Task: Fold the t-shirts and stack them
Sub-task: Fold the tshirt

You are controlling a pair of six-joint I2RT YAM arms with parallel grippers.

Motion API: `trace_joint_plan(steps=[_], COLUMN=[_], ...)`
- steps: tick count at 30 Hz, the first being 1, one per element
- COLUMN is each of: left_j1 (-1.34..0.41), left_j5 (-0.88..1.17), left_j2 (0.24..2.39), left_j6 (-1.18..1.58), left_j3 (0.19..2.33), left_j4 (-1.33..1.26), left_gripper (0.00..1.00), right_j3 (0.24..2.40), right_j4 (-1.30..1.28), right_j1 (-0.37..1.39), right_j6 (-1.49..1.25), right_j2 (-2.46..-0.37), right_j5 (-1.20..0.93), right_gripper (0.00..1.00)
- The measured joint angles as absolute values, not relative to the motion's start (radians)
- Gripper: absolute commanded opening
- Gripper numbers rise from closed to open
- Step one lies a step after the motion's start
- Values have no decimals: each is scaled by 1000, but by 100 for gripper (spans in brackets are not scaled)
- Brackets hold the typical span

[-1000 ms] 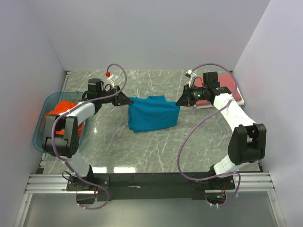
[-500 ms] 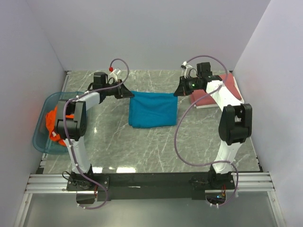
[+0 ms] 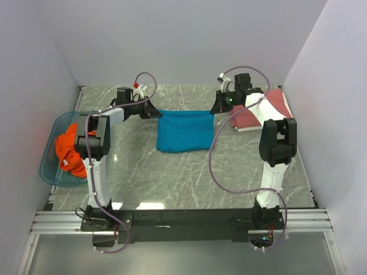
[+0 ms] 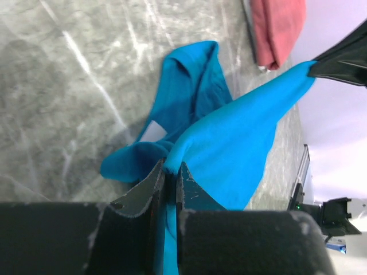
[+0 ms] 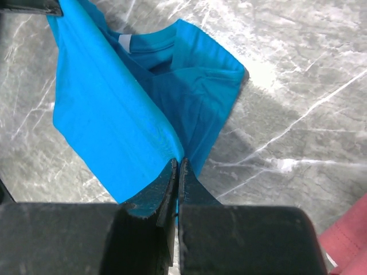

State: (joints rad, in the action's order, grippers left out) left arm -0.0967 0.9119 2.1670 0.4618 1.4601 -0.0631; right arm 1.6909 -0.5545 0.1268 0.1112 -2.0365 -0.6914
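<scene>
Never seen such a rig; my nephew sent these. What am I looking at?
Two robot arms are bolted to a grey marbled table. One picture looks down from above; the others come from a camera on each wrist. The left gripper and right gripper each pinch a corner of a teal blue cloth t-shirt, stretching it between them, its lower part on the table. A folded dusty red shirt lies right; an orange shirt sits in a translucent blue plastic tub, left.
</scene>
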Motion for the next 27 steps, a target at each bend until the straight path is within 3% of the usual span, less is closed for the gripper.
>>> trace_joint_plan(steps=[2, 5, 6, 8, 9, 12, 14, 15, 21, 27], left_j1=[-97, -97, -97, -97, -97, -96, -95, -95, -80, -41], left_j5=[899, 878, 869, 851, 838, 762, 688, 625, 331, 321], left_j2=[2185, 2207, 2217, 2238, 2246, 2259, 2249, 2236, 1925, 1523], left_j6=[466, 477, 484, 495, 499, 512, 506, 495, 434, 433], left_j3=[1469, 1486, 1497, 1522, 1533, 1566, 1577, 1577, 1431, 1252], left_j4=[-62, -61, -62, -63, -61, -34, -19, -10, 24, -95], left_gripper=[5, 14, 28, 46, 63, 80, 86, 92, 95, 92], right_j3=[1723, 1788, 1813, 1839, 1847, 1855, 1854, 1853, 1738, 1636], right_j4=[-559, -562, -559, -557, -558, -551, -550, -542, -503, -509], right_j1=[127, 128, 128, 130, 130, 130, 130, 130, 128, 128], right_j6=[101, 88, 82, 65, 54, 35, 22, 18, 25, 58], right_j2=[-2064, -2127, -2152, -2188, -2202, -2227, -2228, -2226, -2112, -1991], right_j5=[-686, -669, -660, -637, -625, -580, -542, -527, -505, -612], right_gripper=[0, 0, 3, 21, 36, 50, 59, 71, 74, 73])
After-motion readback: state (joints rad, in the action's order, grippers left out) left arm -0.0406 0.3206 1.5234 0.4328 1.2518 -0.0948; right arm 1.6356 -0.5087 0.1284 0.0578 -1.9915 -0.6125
